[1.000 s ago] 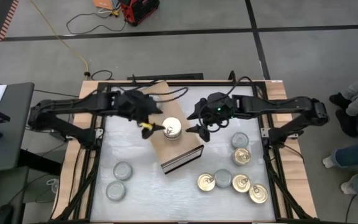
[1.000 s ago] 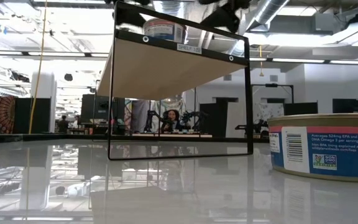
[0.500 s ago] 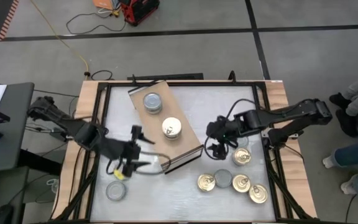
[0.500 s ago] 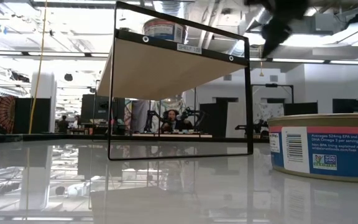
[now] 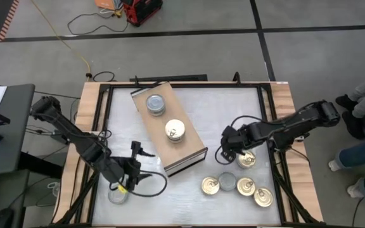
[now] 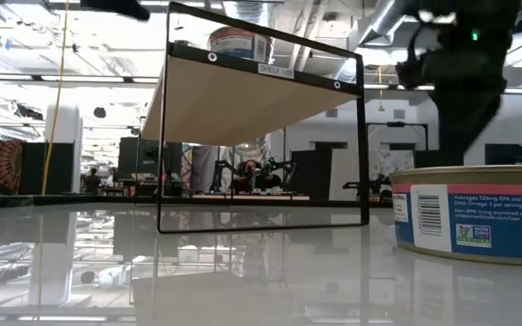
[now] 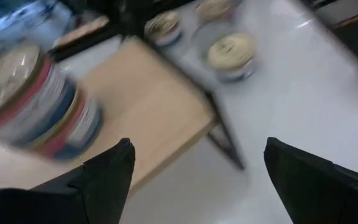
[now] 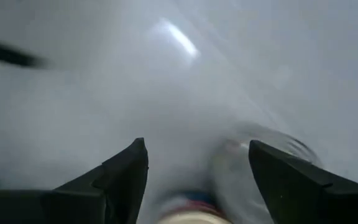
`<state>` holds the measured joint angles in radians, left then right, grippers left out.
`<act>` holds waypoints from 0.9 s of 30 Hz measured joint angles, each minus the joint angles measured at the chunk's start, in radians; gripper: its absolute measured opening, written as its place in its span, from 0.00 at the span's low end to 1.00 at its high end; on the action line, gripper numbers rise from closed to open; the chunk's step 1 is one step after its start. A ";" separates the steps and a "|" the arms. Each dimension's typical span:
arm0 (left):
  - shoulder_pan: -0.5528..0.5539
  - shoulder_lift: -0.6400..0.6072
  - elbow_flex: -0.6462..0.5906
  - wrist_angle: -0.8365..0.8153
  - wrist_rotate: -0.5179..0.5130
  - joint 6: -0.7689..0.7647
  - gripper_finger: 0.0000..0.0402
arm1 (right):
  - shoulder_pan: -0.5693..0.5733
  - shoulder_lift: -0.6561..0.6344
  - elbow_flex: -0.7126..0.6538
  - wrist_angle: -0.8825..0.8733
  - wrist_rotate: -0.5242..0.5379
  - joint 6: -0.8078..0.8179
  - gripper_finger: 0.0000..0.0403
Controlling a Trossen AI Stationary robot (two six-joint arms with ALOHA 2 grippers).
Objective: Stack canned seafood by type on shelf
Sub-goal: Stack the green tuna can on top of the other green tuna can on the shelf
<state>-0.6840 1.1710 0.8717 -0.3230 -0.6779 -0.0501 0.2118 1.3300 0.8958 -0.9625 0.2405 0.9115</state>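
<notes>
Both arms gone from over long light-wood shelf board [image 5: 168, 128] since a second ago. Left gripper [image 5: 134, 178] now well up at table's front left, over silver-topped tin [image 5: 116, 195]; fingers [image 7: 107, 171] spread wide, holding nothing. Right gripper [image 5: 228, 152] dropped beside gold pull-tab tin [image 5: 246, 159] at right; fingers [image 8: 126, 171] apart, empty. On shelf: silver-topped can [image 5: 155, 104] and gold-topped can [image 5: 175, 130], unmoved. Four more tins [image 5: 236, 186] clustered front right.

tin [image 8: 253, 168] blurred in right wrist view; tin [image 6: 478, 213] cut off
</notes>
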 joint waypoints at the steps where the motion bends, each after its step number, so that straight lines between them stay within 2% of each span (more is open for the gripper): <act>1: 0.001 0.000 -0.019 0.017 -0.017 0.017 0.85 | -0.017 0.000 -0.007 -0.035 0.003 0.028 0.75; 3: 0.001 -0.004 -0.064 0.108 -0.024 0.094 0.85 | -0.051 0.000 -0.015 -0.081 0.004 0.046 0.73; 6: 0.004 -0.039 -0.151 0.281 0.066 0.242 0.84 | -0.108 0.000 -0.016 -0.107 -0.006 -0.007 0.70; 8: 0.020 -0.074 -0.211 0.370 0.132 0.320 0.81 | -0.160 0.000 -0.016 -0.108 -0.054 -0.071 0.69; 12: 0.062 -0.182 -0.312 0.454 0.195 0.391 0.75 | -0.277 0.000 -0.016 -0.111 -0.127 -0.164 0.66; 15: 0.083 -0.267 -0.362 0.474 0.221 0.362 0.71 | -0.333 0.000 -0.016 -0.146 -0.165 -0.183 0.63; 18: 0.086 -0.346 -0.396 0.474 0.205 0.302 0.69 | -0.358 0.000 -0.016 -0.185 -0.167 -0.207 0.60; 23: 0.085 -0.434 -0.459 0.471 0.128 0.194 0.68 | -0.386 0.000 -0.026 -0.184 -0.165 -0.360 0.52; 27: 0.085 -0.476 -0.500 0.471 0.123 0.144 0.68 | -0.424 0.003 -0.026 -0.178 -0.166 -0.525 0.44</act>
<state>-0.5987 0.6950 0.3714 0.1480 -0.5545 0.0940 -0.2125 1.3326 0.8700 -1.1404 0.0746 0.3861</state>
